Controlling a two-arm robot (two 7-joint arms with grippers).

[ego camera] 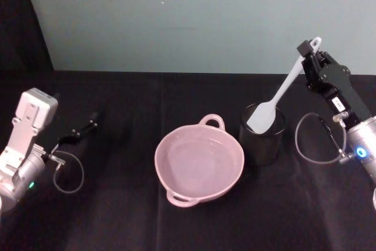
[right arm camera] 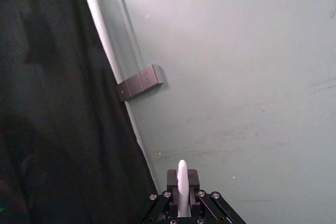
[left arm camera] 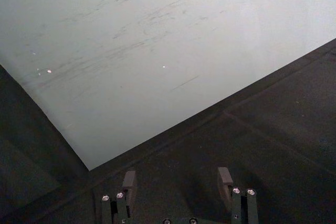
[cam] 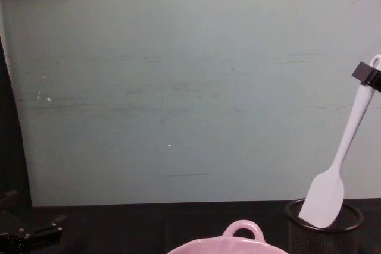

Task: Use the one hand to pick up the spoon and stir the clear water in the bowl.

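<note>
While the pale pink round bowl with small arched loop handles on its rim is sitting nearest on the black tablecloth, a shallow pool of clear water is being held inside it. Just beside it, toward the robot's right, a black wire-mesh cup is standing upright. Above that cup, the long slim white plastic spoon is being held up by the black right gripper, whose fingers are clamped on the handle just below its loop hole. The spoon's long axis is being kept steeply tilted: the loop end is pointing up and to the right, and the flat paddle-shaped blade is pointing down and to the left, hanging at the cup's mouth. On the far left, the left gripper is being kept low over the cloth, its fingers apart. Farthest back, a pale green wall is standing.
</note>
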